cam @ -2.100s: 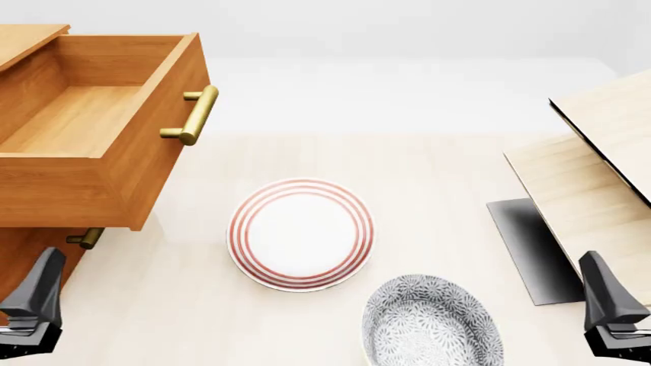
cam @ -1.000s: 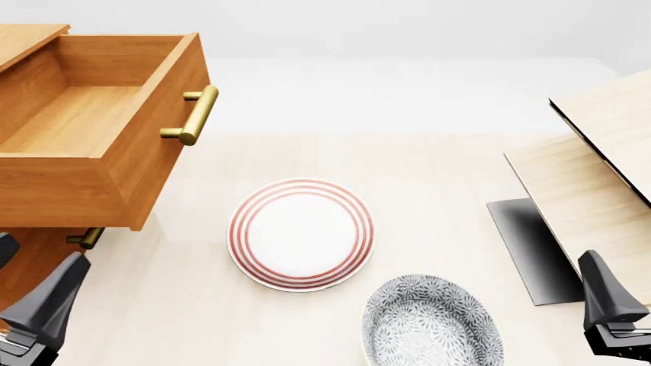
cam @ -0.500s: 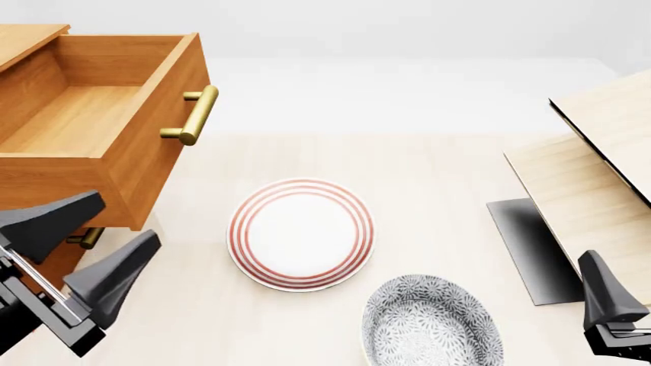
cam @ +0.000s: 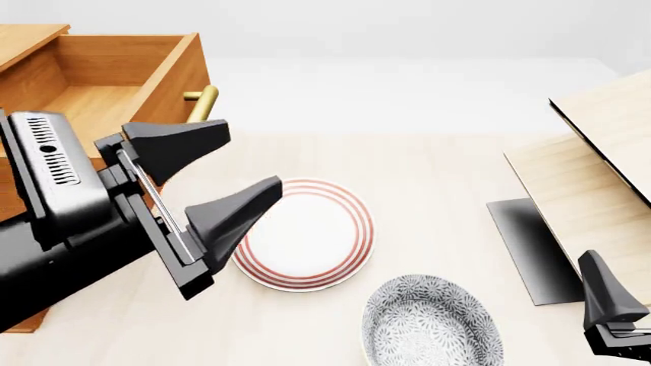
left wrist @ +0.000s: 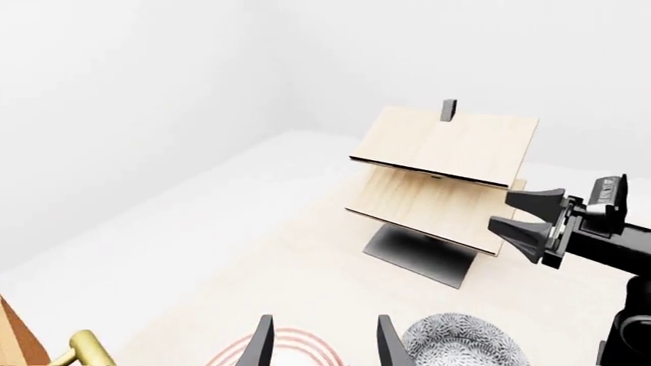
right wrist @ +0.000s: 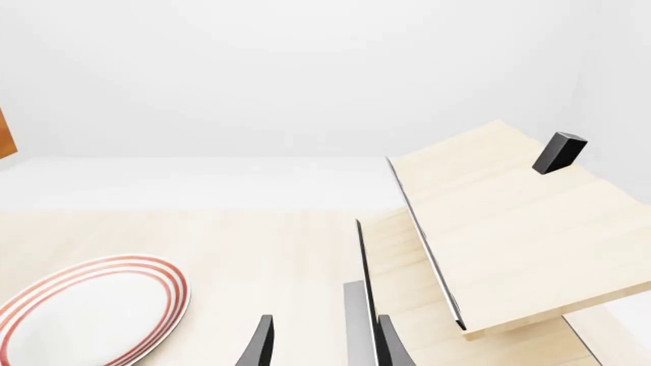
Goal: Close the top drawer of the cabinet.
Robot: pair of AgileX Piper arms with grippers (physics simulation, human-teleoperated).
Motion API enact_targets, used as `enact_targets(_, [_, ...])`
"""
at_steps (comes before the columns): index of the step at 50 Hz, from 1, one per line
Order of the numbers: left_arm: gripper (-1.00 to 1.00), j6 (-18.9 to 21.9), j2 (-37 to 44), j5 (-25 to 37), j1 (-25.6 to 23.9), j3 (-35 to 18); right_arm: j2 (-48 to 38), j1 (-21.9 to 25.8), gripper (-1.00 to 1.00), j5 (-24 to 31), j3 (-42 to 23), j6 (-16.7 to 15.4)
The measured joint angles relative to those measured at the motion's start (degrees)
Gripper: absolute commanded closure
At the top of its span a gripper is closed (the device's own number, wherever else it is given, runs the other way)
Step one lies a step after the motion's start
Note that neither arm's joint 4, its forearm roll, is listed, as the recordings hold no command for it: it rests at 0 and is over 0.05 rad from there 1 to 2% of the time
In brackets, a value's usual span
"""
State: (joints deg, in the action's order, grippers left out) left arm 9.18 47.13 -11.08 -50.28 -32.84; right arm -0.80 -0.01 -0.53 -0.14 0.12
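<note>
Front view: your left hand [cam: 212,181] sits big in frame w/ both fingers spread wide, nothing between them. It hangs in front of the top drawer [cam: 112,91], over the near-left part of the tabletop [cam: 428,164]. The drawer is pulled out from the cabinet [cam: 26,38] at the left edge, inside bare; its brass handle [cam: 203,101] shows just above the upper finger, mostly hidden behind the hand. Can't tell if anything touches it. A red-ringed plate [cam: 305,232] lies mid-tabletop, partly behind the lower finger. A grey patterned bowl [cam: 432,324] sits near it, toward you and to the right. Pale slanted boards [cam: 595,183] on a dark base [cam: 529,248] stand at the right. Your right hand [cam: 610,320] is low in the right corner; only one finger shows, so can't tell open or shut here. Tabletop is pale light wood, going white farther back; the wall behind is plain white.

Left wrist view: left hand [left wrist: 320,347] fingertips apart, holding nothing. Beyond them are the plate [left wrist: 295,343] and bowl [left wrist: 463,347], then the boards [left wrist: 443,171], w/ the right hand [left wrist: 519,213] in front of them, fingers parted. A bit of the brass handle [left wrist: 87,351] shows at the corner. White walls all round, no detail.

Right wrist view: right hand [right wrist: 320,343] fingertips apart, empty. The plate [right wrist: 91,313] and boards [right wrist: 508,229] are ahead; a sliver of orange wood [right wrist: 5,133] shows at the edge. Pale tabletop, white wall.
</note>
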Motion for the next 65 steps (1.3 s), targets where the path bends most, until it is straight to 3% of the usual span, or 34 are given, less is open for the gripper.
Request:
enact_targets(13, [-1.00, -0.77, 14.25, -1.15, -3.60, -10.95, 0.00, 0.00, -1.00, 0.00, 0.00, 0.00])
enact_targets(33, [-1.00, 3.65, 33.16, 2.68, 3.46, -26.81, 0.00, 0.00, -1.00, 0.01, 0.00, 0.00])
enact_targets(45, [-1.00, 6.93, 38.53, 4.30, 10.15, -30.21, 0.00, 0.00, -1.00, 0.00, 0.00, 0.00])
enact_targets(65, [-1.00, 13.60, 43.06, 3.20, 21.61, -27.62, 0.00, 0.00, -1.00, 0.00, 0.00, 0.00])
